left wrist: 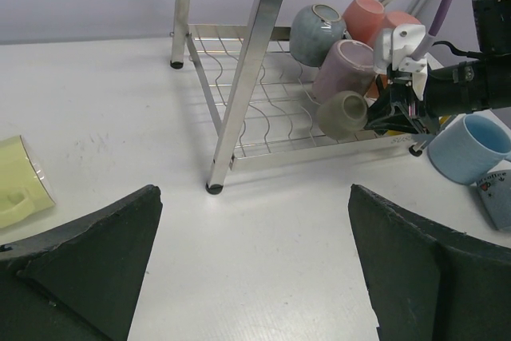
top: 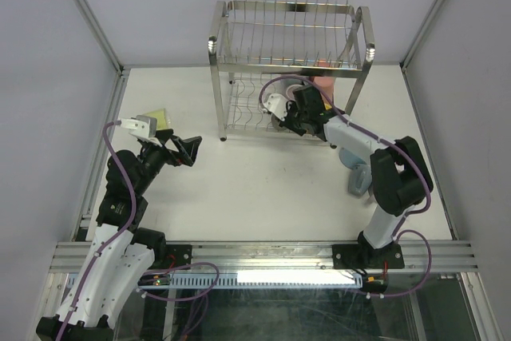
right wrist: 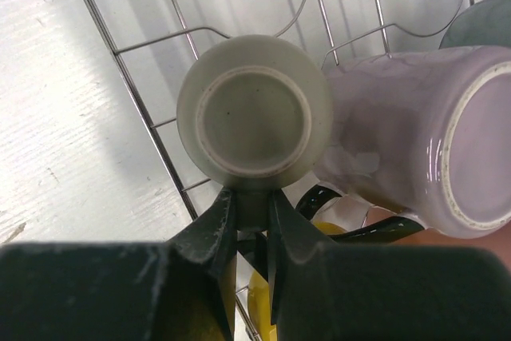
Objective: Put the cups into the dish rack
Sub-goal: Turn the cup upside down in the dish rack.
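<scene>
The steel dish rack [top: 227, 37] stands at the back; its lower tier [left wrist: 263, 109] holds a grey-blue mug [left wrist: 315, 33], two pink mugs [left wrist: 363, 15], a mauve mug [left wrist: 345, 65] and a small grey-beige mug [left wrist: 342, 113]. My right gripper [top: 286, 122] reaches into that tier and is shut on the grey-beige mug's [right wrist: 254, 109] handle, base towards the camera. The mauve mug [right wrist: 423, 141] lies beside it, and a yellow mug [right wrist: 267, 301] shows below. My left gripper [left wrist: 255, 277] is open and empty over the table, left of the rack [top: 185, 149].
A pale green mug [left wrist: 17, 181] lies on the table at the left [top: 158, 120]. A light blue mug [left wrist: 471, 145] and a grey-blue mug [top: 361, 177] lie right of the rack under my right arm. Frame posts and walls bound the table.
</scene>
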`<action>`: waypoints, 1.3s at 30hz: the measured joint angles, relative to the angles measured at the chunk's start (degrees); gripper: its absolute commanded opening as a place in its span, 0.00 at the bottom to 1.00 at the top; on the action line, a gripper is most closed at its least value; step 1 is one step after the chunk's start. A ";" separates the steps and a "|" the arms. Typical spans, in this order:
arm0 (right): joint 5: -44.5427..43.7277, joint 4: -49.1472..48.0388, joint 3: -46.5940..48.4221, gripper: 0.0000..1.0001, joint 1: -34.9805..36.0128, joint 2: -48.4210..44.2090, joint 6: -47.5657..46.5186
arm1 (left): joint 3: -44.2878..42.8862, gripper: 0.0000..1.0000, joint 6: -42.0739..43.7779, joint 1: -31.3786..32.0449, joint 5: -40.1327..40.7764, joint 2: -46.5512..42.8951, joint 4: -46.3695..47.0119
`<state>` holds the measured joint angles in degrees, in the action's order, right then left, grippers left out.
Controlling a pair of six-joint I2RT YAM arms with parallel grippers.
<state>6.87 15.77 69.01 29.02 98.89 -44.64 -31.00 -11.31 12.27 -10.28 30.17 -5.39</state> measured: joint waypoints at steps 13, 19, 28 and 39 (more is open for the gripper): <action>0.26 1.68 0.22 0.26 -1.25 0.17 0.24 | 0.00 0.99 0.22 0.00 1.16 -0.09 -0.04; 0.44 2.29 0.52 0.34 -1.29 0.17 0.28 | 0.00 0.99 0.24 0.00 1.31 -0.09 -0.17; 0.98 3.45 0.52 0.39 -1.27 -2.84 1.22 | 0.00 0.99 0.24 0.00 1.31 -0.09 -0.31; 3.17 3.50 -0.37 0.41 1.09 -8.87 1.44 | 0.00 0.99 0.24 0.00 1.36 -0.26 -0.76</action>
<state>10.04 19.27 68.64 30.11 90.02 -43.20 -31.00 -11.07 12.27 -8.93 29.91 -6.15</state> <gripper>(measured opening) 0.405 0.990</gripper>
